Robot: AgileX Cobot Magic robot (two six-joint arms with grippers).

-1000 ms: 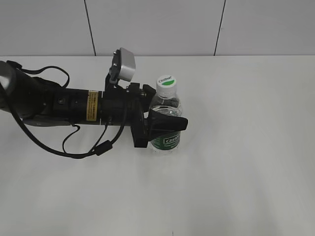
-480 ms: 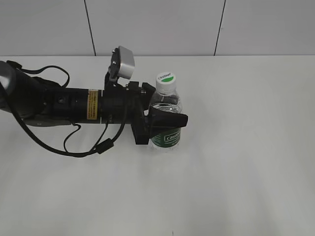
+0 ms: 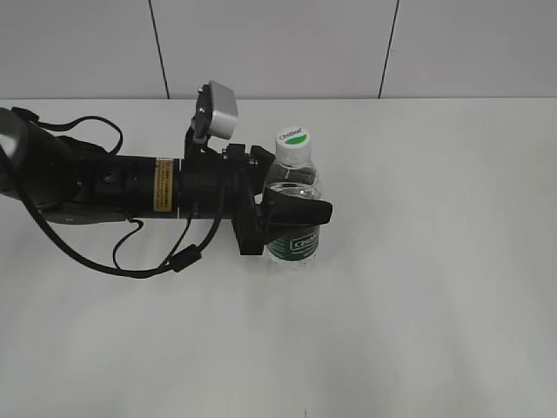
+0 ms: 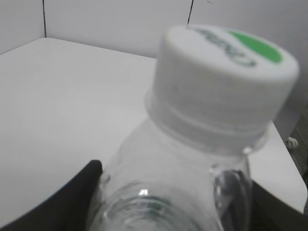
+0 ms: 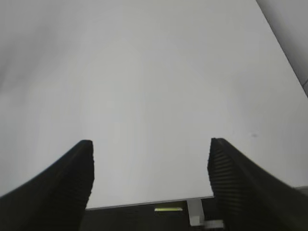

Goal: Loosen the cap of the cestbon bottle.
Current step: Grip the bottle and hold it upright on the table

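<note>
The black left arm lies level across the white table (image 3: 418, 305) from the left; its left gripper (image 3: 291, 213) clamps the small clear ribbed cestbon bottle (image 3: 293, 246) mid-body, upright near the table's middle; the round white green-marked cap (image 4: 226, 79) sits on; the right gripper (image 5: 150, 178) gapes wide, empty.

place: probably a robot lab | evidence: bare white desk (image 3: 418, 305), plain grey panelled wall (image 3: 278, 48), cabled robot arm (image 3: 130, 187)
</note>
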